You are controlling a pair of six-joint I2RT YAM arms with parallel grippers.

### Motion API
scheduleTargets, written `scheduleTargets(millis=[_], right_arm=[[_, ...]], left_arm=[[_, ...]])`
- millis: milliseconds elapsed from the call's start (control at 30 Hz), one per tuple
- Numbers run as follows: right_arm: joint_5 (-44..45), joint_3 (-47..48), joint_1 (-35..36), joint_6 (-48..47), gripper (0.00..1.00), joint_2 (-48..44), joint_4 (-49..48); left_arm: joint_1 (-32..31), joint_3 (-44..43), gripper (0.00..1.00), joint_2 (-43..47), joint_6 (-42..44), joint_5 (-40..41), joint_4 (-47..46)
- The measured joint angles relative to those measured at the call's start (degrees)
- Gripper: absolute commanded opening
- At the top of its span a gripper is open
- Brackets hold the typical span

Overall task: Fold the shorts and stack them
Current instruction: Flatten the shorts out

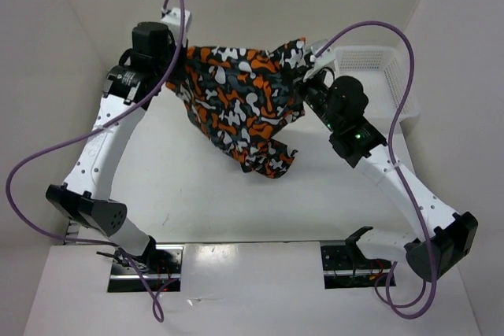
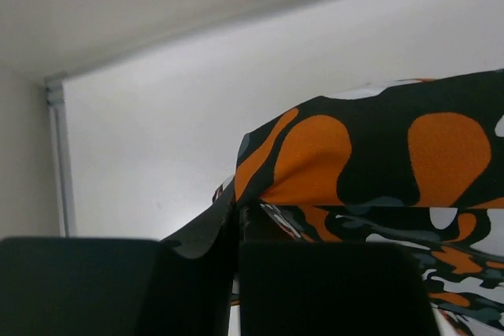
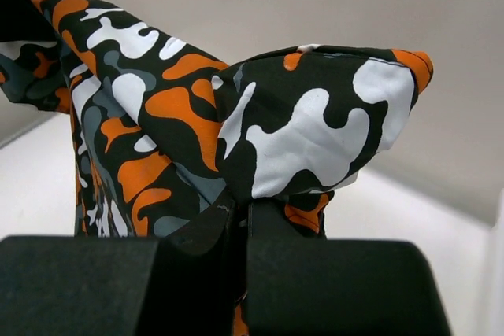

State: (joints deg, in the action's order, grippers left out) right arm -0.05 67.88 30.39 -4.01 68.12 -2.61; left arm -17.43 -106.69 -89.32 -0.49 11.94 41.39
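Above the far part of the counter [image 1: 197, 194], the shorts [image 1: 240, 104] hang spread between the left tool [image 1: 178, 59] and the right tool [image 1: 312, 54], each clamped on an upper corner, being light, limp cloth probably best gripped at seamed edges.

In the left wrist view the left gripper [image 2: 236, 253] is only two blurred dark blocks cut off at 6 o'clock, and the shorts [image 2: 378, 163] run out of frame at 3 o'clock. In the right wrist view the right gripper [image 3: 242, 234] is cut off likewise at 6 o'clock, with cloth leaving at 9 to 10 o'clock. From above, fabric hides both sets of fingertips, and the right arm [image 1: 370, 151] covers one corner of the white mesh basket [image 1: 370, 59] at 2 o'clock.
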Motion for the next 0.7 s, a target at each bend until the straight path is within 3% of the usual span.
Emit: scheduleTargets(millis=[133,267,400,533,633,700], right_arm=[[0.3,3.8,0.0,-4.5,0.0,2.7,-8.6],[2.4,7.8,0.0,-7.5,0.0,8.7,-18.2],[2.8,9.1,0.0,-8.3,0.0,11.2,-21.4],[-0.6,7.4,-0.1,-9.6,0.0,8.8,-18.6],[-8.3,4.4,-0.3,-11.9,0.0,5.0,-8.1],[-14.5,2.9,-0.5,-13.3,0.0,3.4,1.0]], left_arm=[[-0.2,-11.3,0.02,-2.7,0.0,3.4,-3.3],[-0.2,-29.2,0.02,-11.1,0.1,7.1,-3.9],[-0.2,-42.0,0.02,-17.0,0.0,8.2,-1.4],[-0.1,-38.9,0.03,-14.8,0.0,7.1,3.4],[0.0,-27.0,0.03,-8.7,0.1,5.6,6.3],[0.0,-14.3,0.03,-3.0,0.1,4.7,6.7]])
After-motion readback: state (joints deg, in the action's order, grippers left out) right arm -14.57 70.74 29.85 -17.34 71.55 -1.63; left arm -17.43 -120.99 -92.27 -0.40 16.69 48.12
